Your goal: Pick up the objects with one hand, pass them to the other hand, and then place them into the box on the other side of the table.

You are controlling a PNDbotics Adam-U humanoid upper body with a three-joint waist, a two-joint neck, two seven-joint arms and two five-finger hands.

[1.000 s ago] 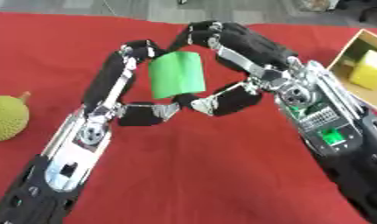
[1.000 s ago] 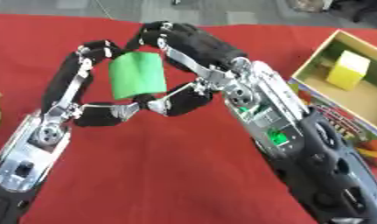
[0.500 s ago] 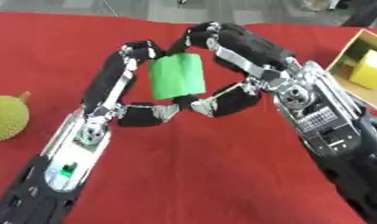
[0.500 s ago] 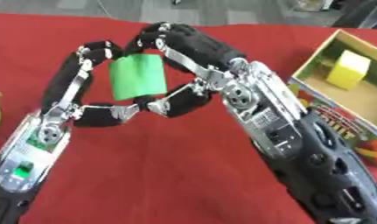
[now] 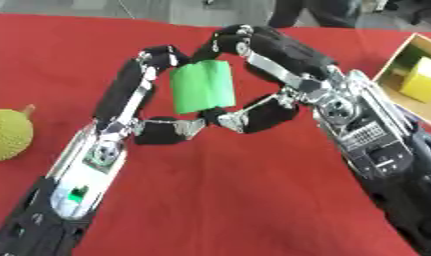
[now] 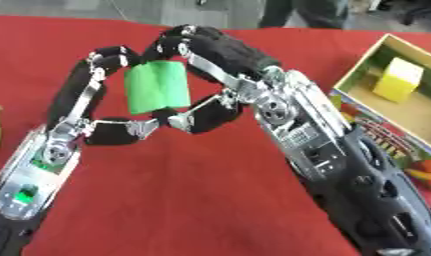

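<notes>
Handover step under way: green block [image 5: 202, 86] held above mid-tabletop, left hand [image 5: 135, 107] and right hand [image 5: 280, 75] both curled round it. Next, I judge, left fingers must release, then right carries it to the box [image 6: 367, 70] at the right edge.

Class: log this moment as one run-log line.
phase: handover | green block: between both hands | left hand: pinching | right hand: pinching | box: right

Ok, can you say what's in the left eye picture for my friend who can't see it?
Two black-and-silver robot hands, the left hand and right hand, meet above a red table, both curled round a green block. A spiky yellow-green fruit lies at the left edge; a box holding a yellow block sits at the right.
</notes>
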